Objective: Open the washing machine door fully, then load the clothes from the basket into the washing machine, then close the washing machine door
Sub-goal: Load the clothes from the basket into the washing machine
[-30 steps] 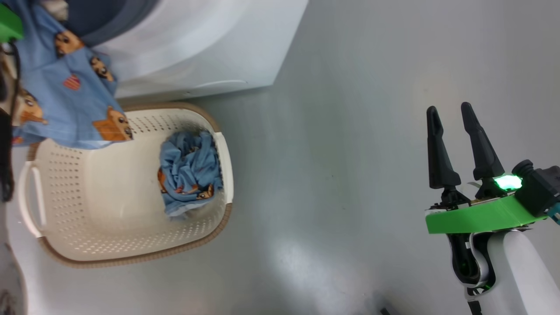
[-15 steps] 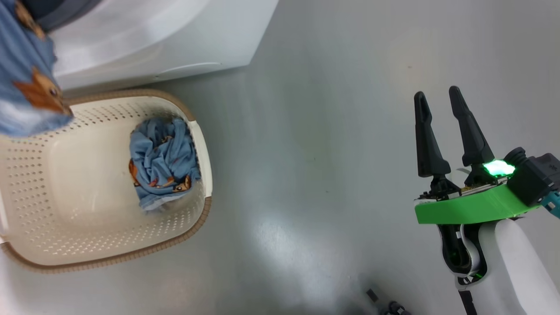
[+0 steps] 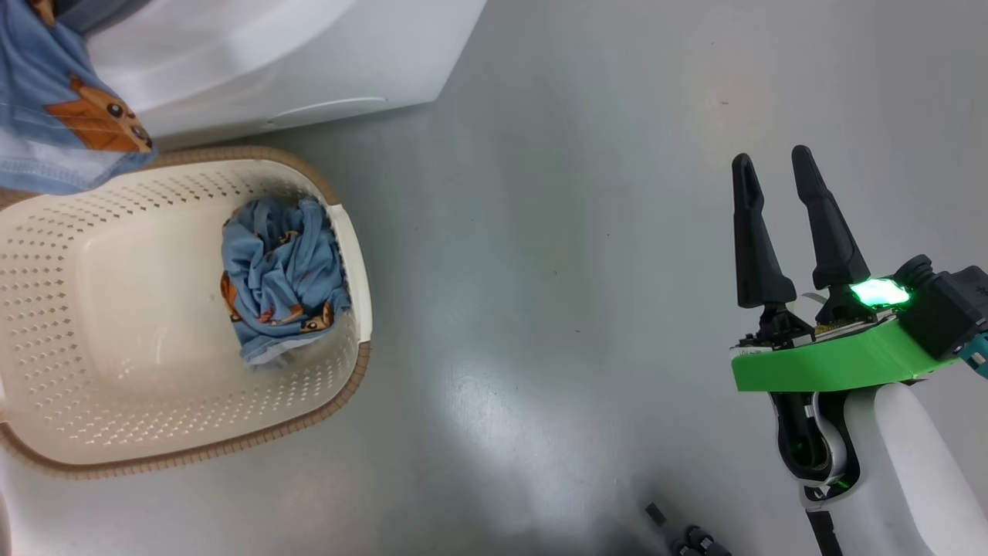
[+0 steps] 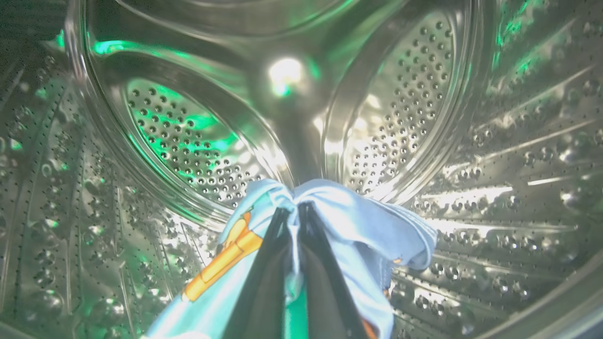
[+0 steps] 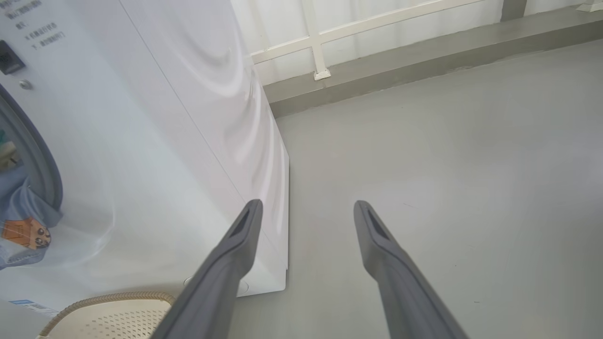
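Note:
My left gripper [image 4: 292, 210] is shut on a light blue garment [image 4: 344, 223] and reaches inside the washing machine's steel drum [image 4: 188, 141]. In the head view the tail of this garment [image 3: 69, 116] hangs from the opening over the basket's far corner. A second of the clothes [image 3: 282, 278] lies crumpled at the right end of the cream basket [image 3: 154, 432]. The white washing machine [image 3: 270, 62] stands just behind it. My right gripper [image 3: 772, 162] is open and empty over bare floor, far to the right. The washing machine door is out of view.
The right wrist view looks along the machine's white side [image 5: 165, 141], with its grey gasket [image 5: 44, 169] and the hanging garment [image 5: 23, 230] at the left. A white railing [image 5: 320, 42] and a low kerb run behind. Grey floor [image 3: 579, 270] spreads right of the basket.
The head camera has shifted, so the basket and machine sit further left in the picture. The hanging garment has risen relative to the basket. My right gripper stays open and about where it was.

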